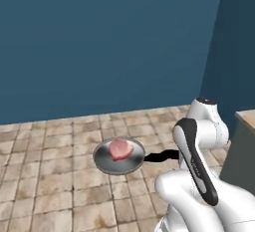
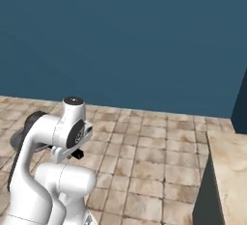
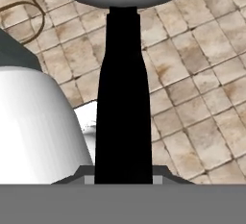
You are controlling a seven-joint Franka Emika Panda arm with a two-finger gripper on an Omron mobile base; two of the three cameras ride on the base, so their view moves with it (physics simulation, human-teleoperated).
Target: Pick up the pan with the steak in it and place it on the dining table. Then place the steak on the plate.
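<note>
While the pan (image 1: 119, 156) hangs level above the tiled floor (image 1: 50, 186) | steak (image 1: 120, 148) lies in pan | end effector (image 3: 123, 177) clenched on pan's black handle (image 3: 123, 98), bowl straight ahead of it

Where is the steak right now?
The steak lies in the pan, carried in the air above the tiled floor at the centre of the left base view, left of the white arm.
</note>
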